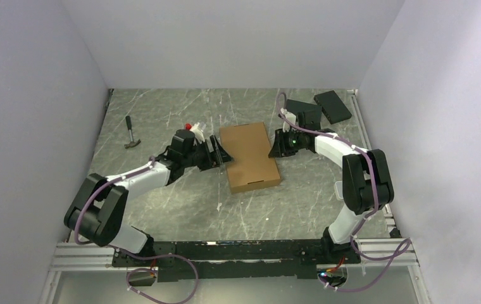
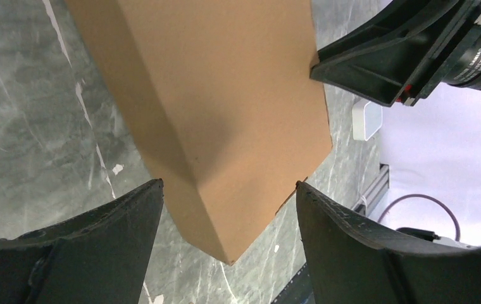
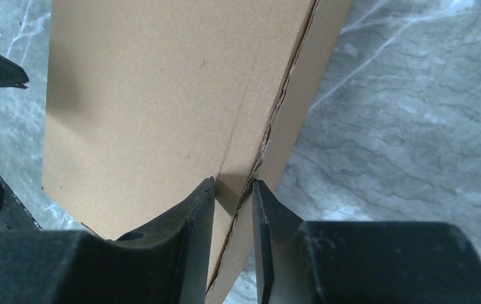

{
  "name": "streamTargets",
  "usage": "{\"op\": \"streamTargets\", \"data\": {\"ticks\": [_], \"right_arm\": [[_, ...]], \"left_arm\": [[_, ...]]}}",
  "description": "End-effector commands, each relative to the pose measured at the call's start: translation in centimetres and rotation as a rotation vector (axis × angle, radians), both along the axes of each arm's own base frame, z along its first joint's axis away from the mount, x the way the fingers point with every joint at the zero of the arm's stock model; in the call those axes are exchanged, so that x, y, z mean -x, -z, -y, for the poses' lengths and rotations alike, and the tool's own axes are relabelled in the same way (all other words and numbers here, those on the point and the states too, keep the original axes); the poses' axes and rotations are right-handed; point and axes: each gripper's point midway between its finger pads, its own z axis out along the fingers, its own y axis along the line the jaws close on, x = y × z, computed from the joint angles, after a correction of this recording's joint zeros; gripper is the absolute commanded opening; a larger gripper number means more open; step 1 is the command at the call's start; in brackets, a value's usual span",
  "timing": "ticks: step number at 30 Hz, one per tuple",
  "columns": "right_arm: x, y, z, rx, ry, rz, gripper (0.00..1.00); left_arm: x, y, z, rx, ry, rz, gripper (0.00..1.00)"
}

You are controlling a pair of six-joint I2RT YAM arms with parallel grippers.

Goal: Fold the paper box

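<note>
Now: one box (image 1: pixel 250 157); left gripper (image 2: pixel 228 185) spread wide astride its corner, right gripper (image 3: pixel 231 190) part open at its edge. Two black slabs (image 1: pixel 333 106), one hammer (image 1: pixel 131 134) lying apart.

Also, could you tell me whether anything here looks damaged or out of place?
Yes: in the right wrist view the paper box has a ragged, frayed seam between its top panel and side flap, near the right end effector. It also lies askew to the edges of the table, and a hammer lies at the far left.
</note>
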Motion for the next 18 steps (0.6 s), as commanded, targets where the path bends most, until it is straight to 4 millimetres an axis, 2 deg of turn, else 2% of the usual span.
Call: {"op": "streamTargets", "data": {"ticks": [1, 6, 11, 18], "right_arm": [[0.5, 0.3, -1.1, -0.032, -0.039, -0.018, 0.25], [0.9, 0.0, -1.7, -0.073, -0.062, -0.029, 0.25], [1.0, -0.4, -1.8, -0.089, -0.068, -0.029, 0.32], [0.9, -1.6, -1.5, -0.159, -0.057, -0.041, 0.41]], "left_arm": [[-0.5, -1.2, -1.4, -0.114, -0.046, 0.051, 0.82], [-0.7, -1.3, -1.1, -0.118, -0.066, 0.023, 0.82], [-1.0, -1.8, -0.8, -0.138, -0.080, 0.019, 0.82], [-1.4, -1.8, -1.0, -0.186, -0.103, 0.001, 0.72]]}}
